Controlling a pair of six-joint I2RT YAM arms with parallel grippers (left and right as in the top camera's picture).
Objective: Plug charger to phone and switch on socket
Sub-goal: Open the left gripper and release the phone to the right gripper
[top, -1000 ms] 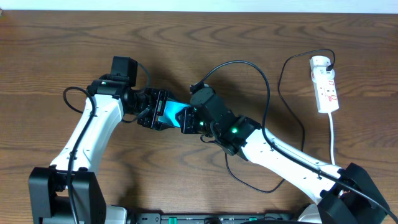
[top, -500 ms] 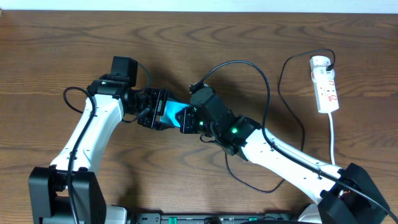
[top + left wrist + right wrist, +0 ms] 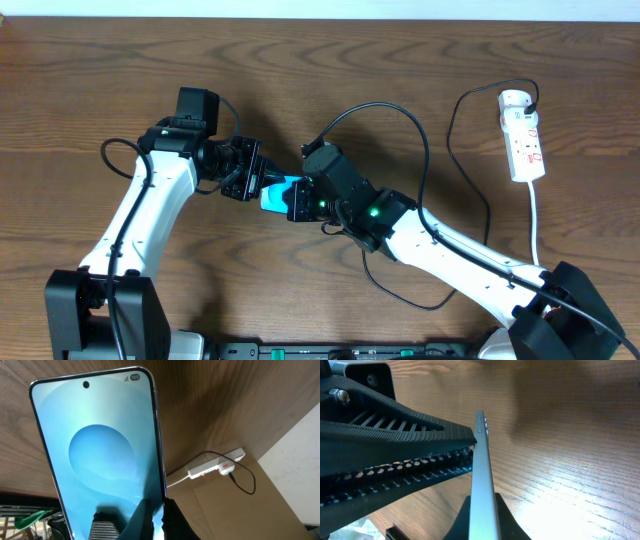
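phone (image 3: 277, 192) is pinched at one end by my right end effector, tilted up off the surface (image 3: 100, 80). my left end effector (image 3: 256, 180) is pressed together beside it, one ribbed finger (image 3: 395, 425) against its face. from that wrist the cyan screen with its darker oval fills the view just ahead of the fingertips. my right end effector (image 3: 298, 203) is clamped on one end, and the thin edge runs straight out from between its fingers. the charger (image 3: 427, 150) cable arcs loose behind and to the right of my right end effector. the socket (image 3: 522, 140) lies well away, far right of both end effectors, with a black plug seated at one end. i cannot tell where the cable's small tip lies.
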